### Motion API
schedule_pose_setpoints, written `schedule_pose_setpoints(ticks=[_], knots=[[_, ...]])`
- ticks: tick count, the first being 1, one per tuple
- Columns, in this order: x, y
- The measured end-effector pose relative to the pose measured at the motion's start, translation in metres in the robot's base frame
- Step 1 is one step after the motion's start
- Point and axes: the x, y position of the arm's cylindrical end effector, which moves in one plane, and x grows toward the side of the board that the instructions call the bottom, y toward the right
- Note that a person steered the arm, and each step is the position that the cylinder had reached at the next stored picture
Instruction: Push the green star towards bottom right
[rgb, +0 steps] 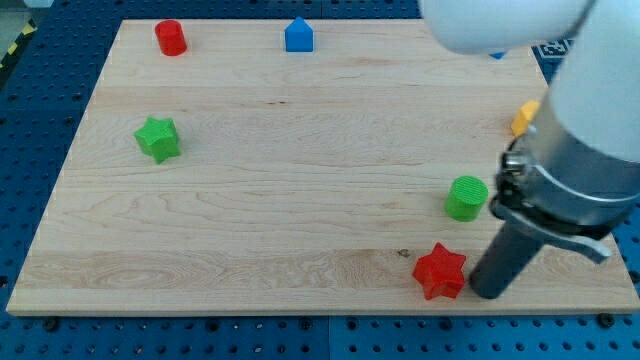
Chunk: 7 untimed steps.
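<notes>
On the board, largest thing first:

Arm: fills the right side of the frame, from the upper right down to the lower right; its pale upper housing is cut off by the top edge.
Board: pale wood, taking up most of the frame, on a blue pegged surface.
Rod: dark, slanting down from the arm; my tip sits at the lower right, just beside the red star on its right. Whether they touch I cannot tell.
Jaws: none on this rig, only the rod, so there is nothing to be apart or together.
Red star: lower right, near the board's bottom edge.
Green cylinder: right of centre, above the red star, close to the arm.
Green star: left side, a little above mid-height, well apart from my tip.
Blue block: house-shaped, top centre.
Red cylinder: upper left.
Yellow block: right edge, mostly hidden by the arm; shape unclear.
Progress: by my judgement nothing is done; the green star lies far from the bottom right, and my tip must first cross to its upper-left side.
Hidden: a blue scrap at the upper right, under the housing, too covered to identify.
</notes>
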Motion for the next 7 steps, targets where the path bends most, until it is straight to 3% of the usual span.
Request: schedule_pose_setpoints(ticks=[2,7], knots=[[-0.016,-0.040],[-0.036,-0.028]])
